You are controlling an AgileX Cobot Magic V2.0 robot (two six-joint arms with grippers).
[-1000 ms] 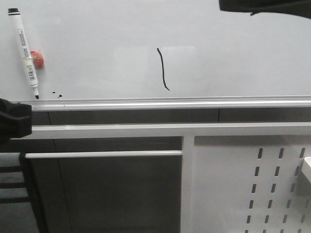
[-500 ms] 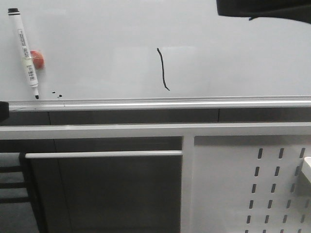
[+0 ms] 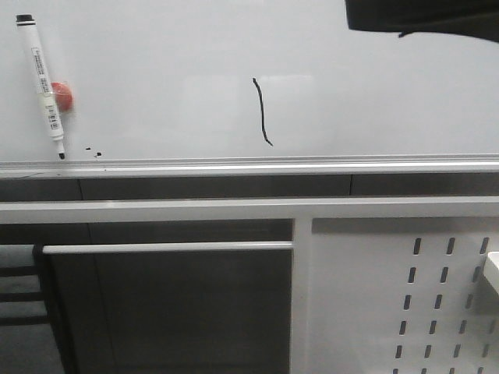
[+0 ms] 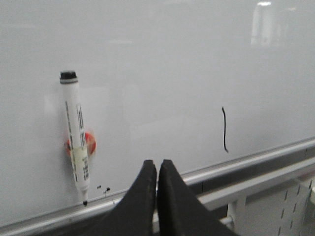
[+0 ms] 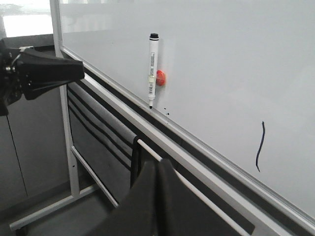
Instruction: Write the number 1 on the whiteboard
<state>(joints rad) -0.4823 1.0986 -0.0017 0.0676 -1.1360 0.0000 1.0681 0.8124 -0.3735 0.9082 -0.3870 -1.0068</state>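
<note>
Clearly the number 1 (image 3: pixel 262 111) stands mid-whiteboard (image 3: pixel 374 93), the marker (image 3: pixel 43 84) parked beside a red magnet (image 3: pixel 61 95); both the left gripper (image 4: pixel 157 169) and right gripper (image 5: pixel 158 169), pinched closed on nothing, should simply back off without brushing wet ink.

I think I stand in a lab or workshop room. In front of me is a large glossy white whiteboard (image 3: pixel 374 93) with a silver aluminium rail, mounted on a white metal stand. Low on the right is a white perforated metal panel (image 3: pixel 437 312) with slots.
</note>
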